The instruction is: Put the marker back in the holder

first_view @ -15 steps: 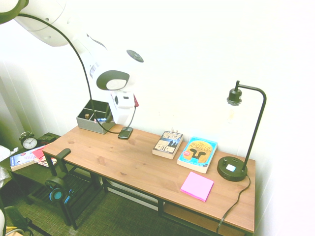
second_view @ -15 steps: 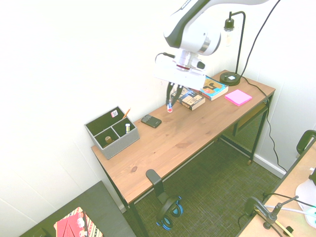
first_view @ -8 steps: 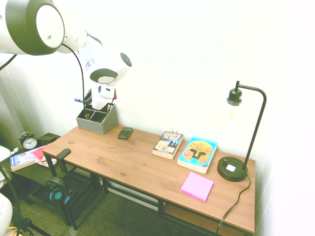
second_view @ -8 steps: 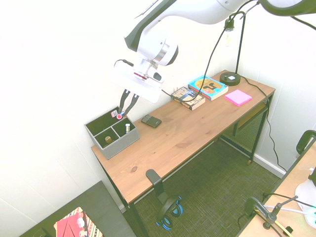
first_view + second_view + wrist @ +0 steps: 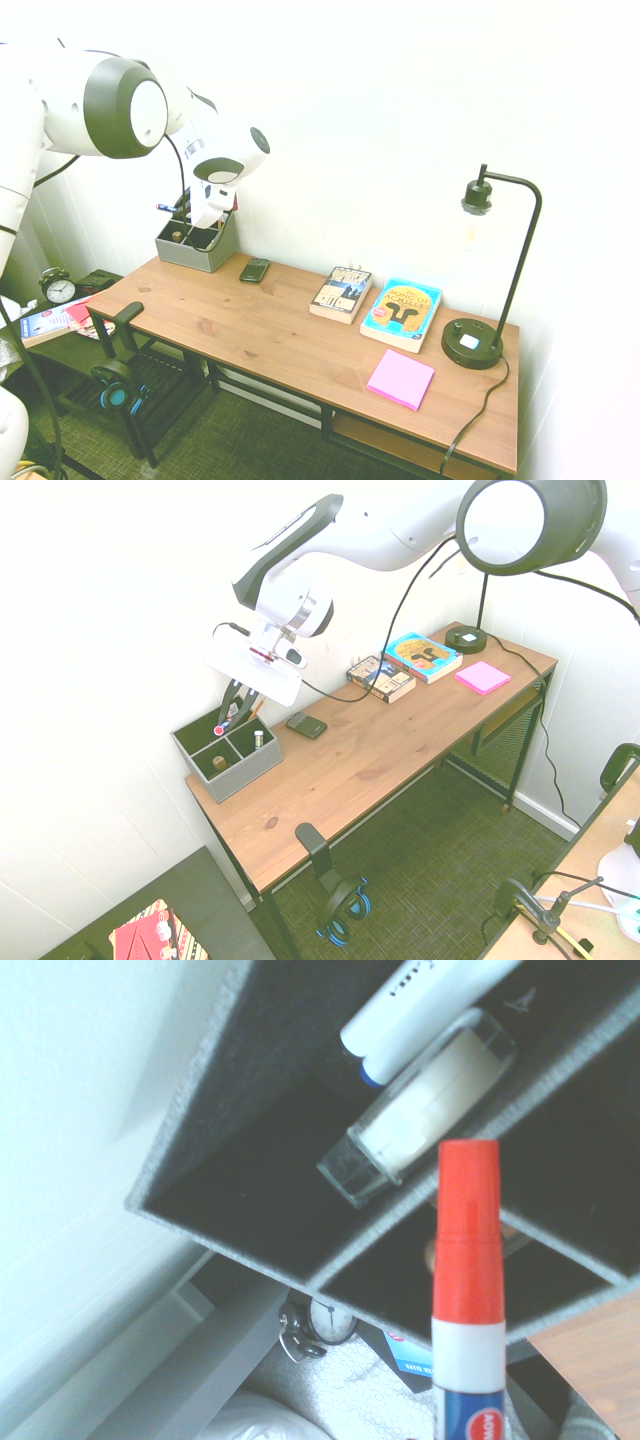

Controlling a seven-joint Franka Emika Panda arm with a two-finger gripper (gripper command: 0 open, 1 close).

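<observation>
The marker [image 5: 222,726] is white-bodied with a blue label and a red cap. My gripper [image 5: 238,701] is shut on it, and it hangs tilted with the cap pointing down. The cap sits just above the back compartment of the grey holder [image 5: 236,771], by the wall at the table's end. In the wrist view the marker [image 5: 466,1260] rises over a divider of the holder [image 5: 230,1090]. From the first exterior view the gripper [image 5: 206,214] hovers over the holder [image 5: 190,253] and covers its rear.
Inside the holder lie a clear vial [image 5: 420,1110] and another white pen [image 5: 420,1000]. A black phone [image 5: 306,725] rests beside the holder. Further along the table are two books [image 5: 341,293] [image 5: 402,313], a pink notepad [image 5: 401,378] and a lamp [image 5: 473,343]. The wall is right behind the holder.
The arm swung from above the phone across to the holder, carrying the marker. In the last half second the marker's cap came lower, nearer the back compartment.
</observation>
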